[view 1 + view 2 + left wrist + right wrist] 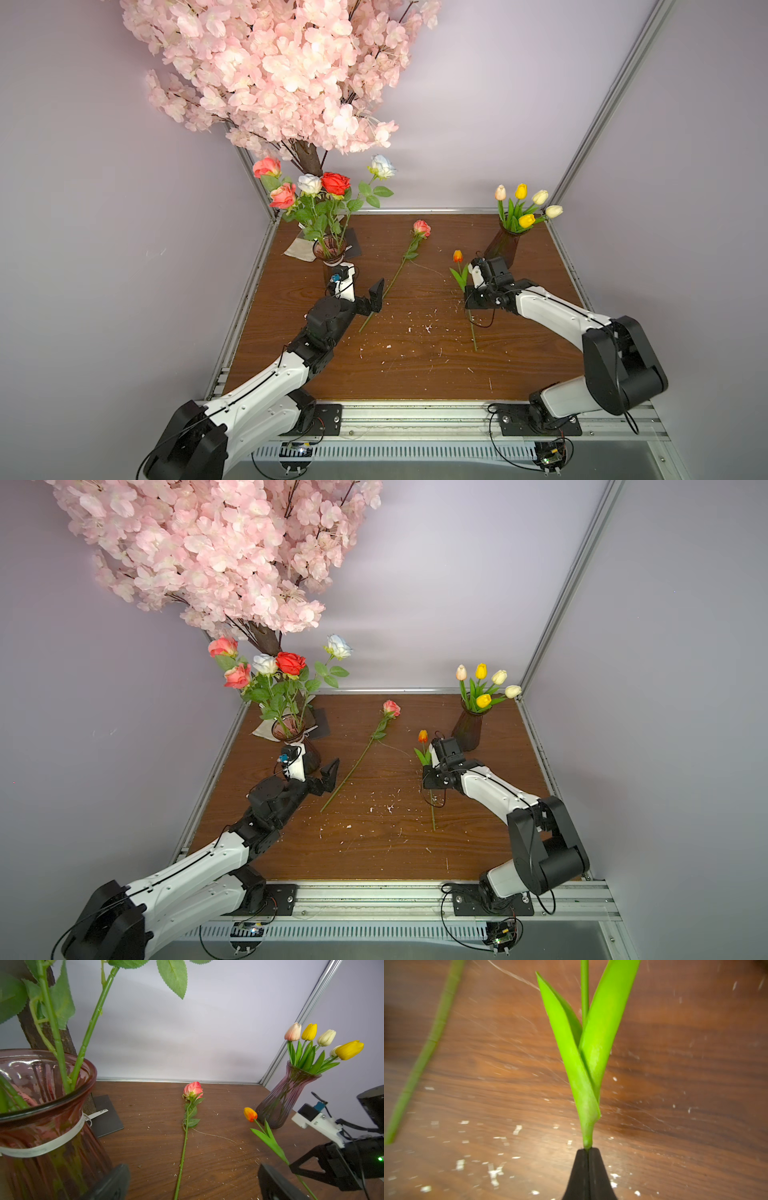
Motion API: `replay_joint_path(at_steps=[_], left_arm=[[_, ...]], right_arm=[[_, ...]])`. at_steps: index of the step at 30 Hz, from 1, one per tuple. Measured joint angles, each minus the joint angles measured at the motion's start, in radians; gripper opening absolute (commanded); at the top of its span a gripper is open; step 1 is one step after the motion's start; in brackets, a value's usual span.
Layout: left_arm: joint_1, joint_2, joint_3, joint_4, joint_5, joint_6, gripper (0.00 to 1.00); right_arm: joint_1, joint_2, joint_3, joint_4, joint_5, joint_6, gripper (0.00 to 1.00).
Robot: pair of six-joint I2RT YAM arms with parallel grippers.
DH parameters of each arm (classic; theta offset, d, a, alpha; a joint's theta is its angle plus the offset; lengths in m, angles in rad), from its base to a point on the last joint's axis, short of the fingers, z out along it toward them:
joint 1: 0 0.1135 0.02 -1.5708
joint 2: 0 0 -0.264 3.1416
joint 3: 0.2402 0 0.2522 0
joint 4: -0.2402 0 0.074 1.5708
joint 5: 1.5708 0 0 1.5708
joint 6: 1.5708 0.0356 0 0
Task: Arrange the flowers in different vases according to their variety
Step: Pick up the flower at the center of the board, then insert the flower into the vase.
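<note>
front tabletop (415, 374) open, loose rose (191, 1113) across centre, rose vase (52, 1122) left, tulip vase (505, 245) right

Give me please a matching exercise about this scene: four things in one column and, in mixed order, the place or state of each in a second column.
Things:
1. orange tulip
2. loose coral rose
3. red rose
4. left pincer

Places or states:
a. stands in the banded vase
b. open, gripping nothing
c. lies flat on the table
d. stem clamped in the right pincer

Pairs: 1-d, 2-c, 3-a, 4-b.
</note>
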Motion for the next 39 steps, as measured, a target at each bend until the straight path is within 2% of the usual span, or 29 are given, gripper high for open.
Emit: replay_joint_path(at_steps=[9,15,23,29,34,39], left_arm=[[0.0,0.0,0.0,0.011,-0.003,0.004,1.0],[0.0,0.0,0.0,0.011,-0.003,0.007,1.0],[0.0,0.0,0.0,0.012,-0.003,0.011,0.99],[0.0,0.0,0.0,0.012,-0.003,0.013,0.99],[0.0,0.0,0.0,0.012,-0.003,0.014,1.0],[0.0,0.0,0.0,0.012,-0.003,0.014,1.0]], right_arm=[[0.0,-0.199,0.004,0.156,-0.039,-0.031,0.0],[0.0,-0.251,0.086,0.24,0.042,-0.081,0.0],[-0.001,-0.244,0.315,0.356,0.275,-0.209,0.0],[-0.019,-0.207,0.391,0.511,0.438,-0.327,0.0],[-0.056,-0.122,0.449,0.588,0.51,-0.399,0.0],[-0.122,-0.047,0.475,0.62,0.513,-0.418,0.0]])
